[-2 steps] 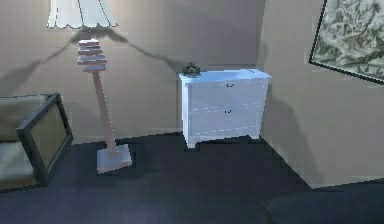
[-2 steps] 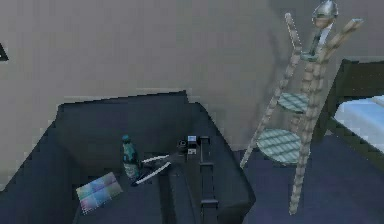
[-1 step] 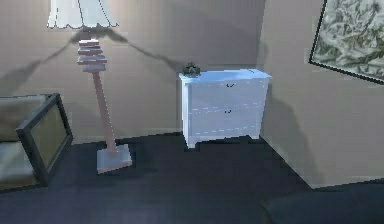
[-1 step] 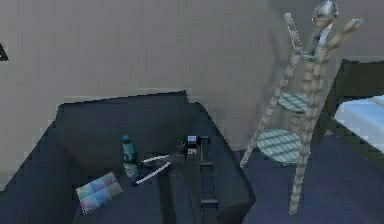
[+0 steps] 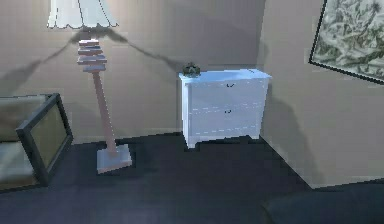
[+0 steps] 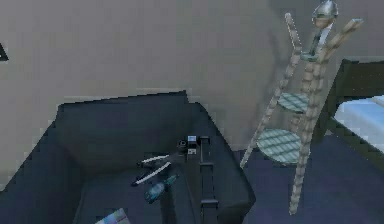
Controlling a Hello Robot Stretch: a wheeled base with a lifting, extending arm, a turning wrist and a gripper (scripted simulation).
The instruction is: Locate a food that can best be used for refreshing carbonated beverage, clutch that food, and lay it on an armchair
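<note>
A big dark blue armchair (image 6: 95, 135) takes up the arm side view's left and middle. The dark arm (image 6: 207, 190) rises from the bottom edge and reaches over its seat. At the arm's far end are the white squares (image 6: 191, 146), and left of them the gripper (image 6: 146, 170) with two thin pale fingers (image 6: 153, 159). A small blue thing (image 6: 160, 190) sits right by the fingers above the seat. I cannot tell whether the gripper holds anything. A pale scrap (image 6: 112, 216) lies lower on the seat.
A leaning ladder shelf (image 6: 292, 110) and a bed (image 6: 362, 118) are at the arm side view's right. The forward view has a floor lamp (image 5: 106, 110), a white dresser (image 5: 225, 106) with a small dark thing (image 5: 190, 70), another armchair (image 5: 30, 140) at left and a wall picture (image 5: 352, 38).
</note>
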